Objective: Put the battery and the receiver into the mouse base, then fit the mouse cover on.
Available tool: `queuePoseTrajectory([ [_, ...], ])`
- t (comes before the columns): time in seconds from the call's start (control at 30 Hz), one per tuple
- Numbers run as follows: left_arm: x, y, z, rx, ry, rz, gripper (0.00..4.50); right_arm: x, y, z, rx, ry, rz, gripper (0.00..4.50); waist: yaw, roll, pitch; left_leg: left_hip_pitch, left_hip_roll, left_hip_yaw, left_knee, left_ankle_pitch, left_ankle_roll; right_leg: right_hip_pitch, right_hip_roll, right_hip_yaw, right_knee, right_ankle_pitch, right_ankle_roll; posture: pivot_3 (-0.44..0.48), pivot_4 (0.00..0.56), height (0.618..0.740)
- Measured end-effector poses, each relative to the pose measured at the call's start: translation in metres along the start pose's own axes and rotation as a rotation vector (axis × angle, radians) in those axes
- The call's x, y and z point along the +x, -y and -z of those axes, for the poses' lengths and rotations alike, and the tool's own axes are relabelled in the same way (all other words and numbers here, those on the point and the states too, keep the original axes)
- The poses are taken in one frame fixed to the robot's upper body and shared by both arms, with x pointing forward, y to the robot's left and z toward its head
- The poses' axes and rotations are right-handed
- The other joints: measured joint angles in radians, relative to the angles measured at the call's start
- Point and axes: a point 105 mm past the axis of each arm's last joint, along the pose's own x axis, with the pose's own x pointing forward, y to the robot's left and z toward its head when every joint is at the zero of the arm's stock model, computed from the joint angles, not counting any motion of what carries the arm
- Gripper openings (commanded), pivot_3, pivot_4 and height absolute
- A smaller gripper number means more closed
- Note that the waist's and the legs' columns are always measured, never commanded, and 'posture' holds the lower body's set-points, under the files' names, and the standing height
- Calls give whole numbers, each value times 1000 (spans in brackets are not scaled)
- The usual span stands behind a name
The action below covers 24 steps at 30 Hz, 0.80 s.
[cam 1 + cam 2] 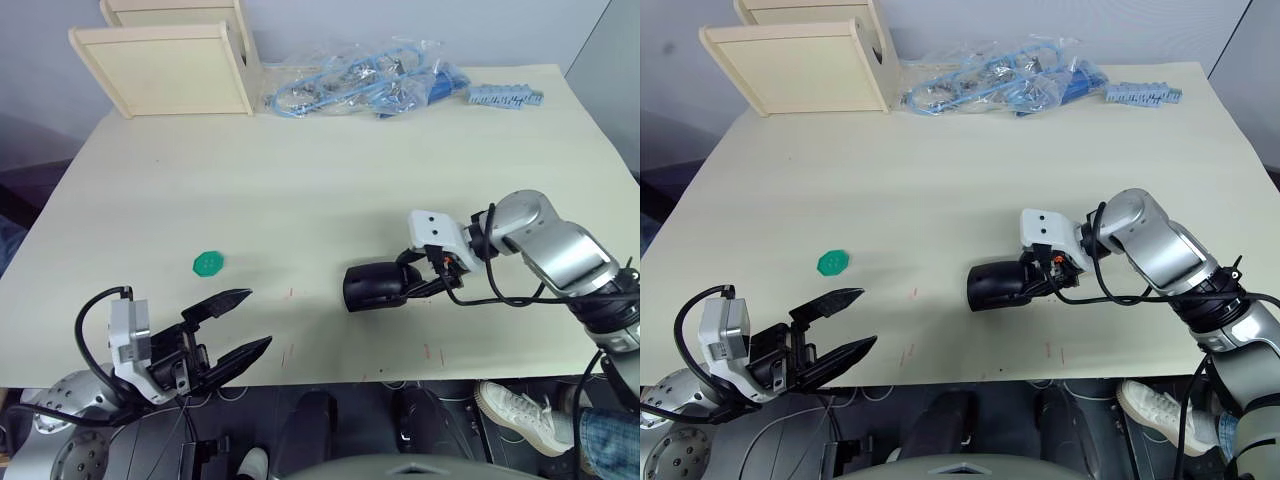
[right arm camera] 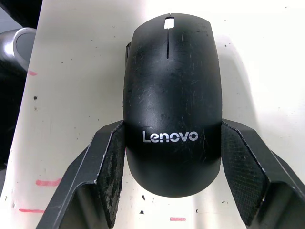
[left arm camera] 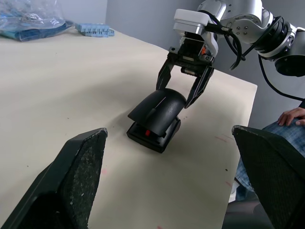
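The black mouse cover [image 2: 171, 95], marked Lenovo, lies on top of the mouse base [image 3: 157, 140] near the table's front right. Its front end is lifted a little, so a red part of the base shows beneath it. My right gripper [image 1: 410, 278] is shut on the cover's rear end, with one finger [image 2: 112, 157] pressed on each side. My left gripper [image 1: 258, 318] hangs open over the front left table edge, well apart from the mouse, with nothing between its fingers. The battery and the receiver are hidden.
A green toothed disc [image 1: 208, 263] lies on the table to the left of the mouse. A wooden box [image 1: 170, 65], a plastic bag of blue cables [image 1: 360, 85] and a blue part [image 1: 505, 97] stand along the back edge. A person's shoe [image 1: 515, 410] shows below the front right edge.
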Motion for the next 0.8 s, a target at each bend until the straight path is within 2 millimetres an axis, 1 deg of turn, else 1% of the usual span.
queuePoseTrajectory([
  [0.4, -1, 0, 1, -4, -3, -2, 4500, 6, 1, 7, -8, -20, -25, 2776, 0, 0, 0, 0, 0, 0, 0, 0, 0, 0, 0, 0, 0, 0, 0, 0, 150, 740],
  [0.8, -3, 2, 4, -14, -10, -7, 4500, 10, 3, 7, -11, -22, -39, 2776, 0, 0, 0, 0, 0, 0, 0, 0, 0, 0, 0, 0, 1, 0, 0, 0, 150, 740],
])
